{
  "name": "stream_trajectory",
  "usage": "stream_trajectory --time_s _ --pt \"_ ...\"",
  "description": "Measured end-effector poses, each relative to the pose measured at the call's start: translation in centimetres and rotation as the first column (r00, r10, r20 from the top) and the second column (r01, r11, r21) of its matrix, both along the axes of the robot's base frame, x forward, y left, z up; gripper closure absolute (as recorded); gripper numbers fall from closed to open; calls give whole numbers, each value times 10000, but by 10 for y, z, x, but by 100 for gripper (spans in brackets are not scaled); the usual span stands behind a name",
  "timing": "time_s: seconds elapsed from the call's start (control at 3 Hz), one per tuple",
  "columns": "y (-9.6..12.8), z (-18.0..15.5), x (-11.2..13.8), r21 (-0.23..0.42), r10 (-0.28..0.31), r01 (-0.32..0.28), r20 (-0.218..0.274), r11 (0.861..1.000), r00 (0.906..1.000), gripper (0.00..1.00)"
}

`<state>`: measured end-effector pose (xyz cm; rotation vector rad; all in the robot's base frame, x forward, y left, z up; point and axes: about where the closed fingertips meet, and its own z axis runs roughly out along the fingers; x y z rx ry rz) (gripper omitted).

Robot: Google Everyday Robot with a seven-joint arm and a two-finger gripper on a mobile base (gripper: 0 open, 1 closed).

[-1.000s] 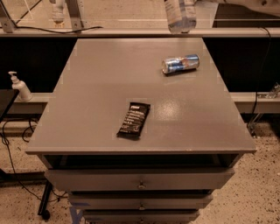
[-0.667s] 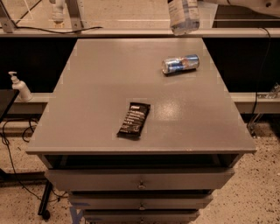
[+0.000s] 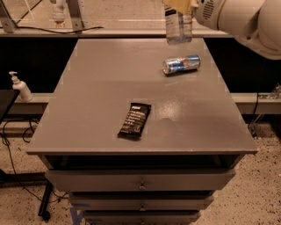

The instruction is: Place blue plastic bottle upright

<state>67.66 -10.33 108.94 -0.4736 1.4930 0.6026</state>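
- The gripper (image 3: pixel 179 6) is at the very top edge of the view, above the far side of the bench (image 3: pixel 101 88). Only a tan sliver of it shows, and the rest is cut off by the frame.
- That sliver is clamped on the upper part of the blue plastic bottle (image 3: pixel 178 28), which hangs close to vertical in the air.
- The bottle's lower end shows over the bench's far edge, just beyond the can. Its upper end is hidden by the gripper and the frame, so no cap can be seen. The label reads only as a pale band with no legible text.
- The white arm (image 3: pixel 239 17) fills the top right corner, and 2 bulky rounded sections are in view.
- A blue-silver drink can (image 3: pixel 181 64) lies on its side on the far right part of the bench, apart from the bottle. Its print is too blurred to read.
- A dark snack wrapper (image 3: pixel 135 120) lies flat near the middle of the bench, well apart from the can. It has pale markings that cannot be made out.
- A small white pump bottle (image 3: pixel 19 86) stands on a ledge left of the bench.
- Below the bench top, 2 drawer fronts (image 3: pixel 140 182) show clearly, and a lower one is cut by the bottom edge.
- Dark cables (image 3: pixel 9 145) trail on the speckled floor at the left.
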Motion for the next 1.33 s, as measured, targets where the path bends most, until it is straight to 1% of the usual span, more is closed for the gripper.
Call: stream_trajectory --time_s 0.33,0.67,1.0,1.33 --pt "4 -28 -4 537 384 -420 650 9977 9971 100" --pt "13 -47 -21 566 1006 -1077 1156 9926 9882 100" --pt "9 -72 -39 345 1485 -1543 1320 9874 9801 100" --pt "-10 -96 -56 240 1726 -1772 1319 9839 9761 100"
